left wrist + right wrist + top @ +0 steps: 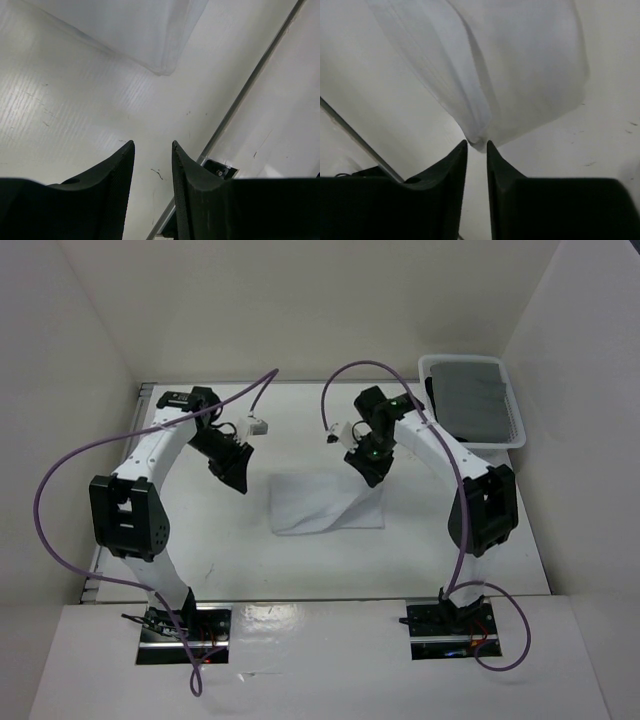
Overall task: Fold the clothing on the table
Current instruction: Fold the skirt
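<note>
The left fingers (pixel 153 144) hang narrowly parted and empty over the bench (pixel 230 550), near the one white clothing (pixel 320 502) lying mid-bench, while the right fingers (pixel 477 142), barely apart, have its raised corner between their tips, grip unclear; one basket (pixel 515 435) far right holds one dark cloth (pixel 472 395).

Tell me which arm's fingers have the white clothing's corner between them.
The right gripper: the clothing peaks up into its fingers. The left gripper hangs over bare table, fingers apart and empty.
</note>
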`<state>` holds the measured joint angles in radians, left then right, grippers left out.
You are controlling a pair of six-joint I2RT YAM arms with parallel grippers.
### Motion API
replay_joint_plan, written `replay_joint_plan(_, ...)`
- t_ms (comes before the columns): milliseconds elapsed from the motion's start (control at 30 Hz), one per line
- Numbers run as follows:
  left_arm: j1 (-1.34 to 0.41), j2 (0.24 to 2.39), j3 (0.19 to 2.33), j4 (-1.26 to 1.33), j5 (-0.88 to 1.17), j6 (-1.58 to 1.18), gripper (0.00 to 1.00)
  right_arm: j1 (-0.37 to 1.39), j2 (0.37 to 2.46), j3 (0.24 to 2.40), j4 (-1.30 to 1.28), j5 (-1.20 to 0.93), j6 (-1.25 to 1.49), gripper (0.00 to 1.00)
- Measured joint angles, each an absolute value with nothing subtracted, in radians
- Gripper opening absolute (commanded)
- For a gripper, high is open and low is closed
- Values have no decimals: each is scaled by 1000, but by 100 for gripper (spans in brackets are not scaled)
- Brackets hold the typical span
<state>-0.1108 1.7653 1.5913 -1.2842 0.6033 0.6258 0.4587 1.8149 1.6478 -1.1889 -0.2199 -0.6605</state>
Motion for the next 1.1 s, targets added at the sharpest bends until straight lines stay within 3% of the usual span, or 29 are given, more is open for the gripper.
replay_joint_plan(67,-113,1762,1579,-1285,602,626,43,486,1813,1628,-1207,-214,-670,44)
replay_joint_plan(333,-107,1752,1565,-1283,601,626,39,581,1768,1522,-1261,-161,-690,55)
replay_joint_plan(433,-77,1752,1566,-1283,609,626,39,585,1731,1518,-1257,-143,-670,66)
replay_joint_plan(533,-25,1752,1569,-1283,623,623,50,586,1710,1518,-1220,-131,-625,88)
replay_joint_plan(567,-4,1752,1574,-1283,628,621,63,587,1710,1518,-1198,-127,-609,91)
replay_joint_plan(700,73,1752,1584,-1246,639,555,85,595,1734,1518,-1100,-116,-538,98)
replay_joint_plan(833,115,1716,1503,-1096,555,410,100,631,1814,1534,-1008,-114,-466,98)
replay_joint_plan(1100,108,1553,1353,-942,360,205,100,711,1970,1578,-907,-93,-344,98)
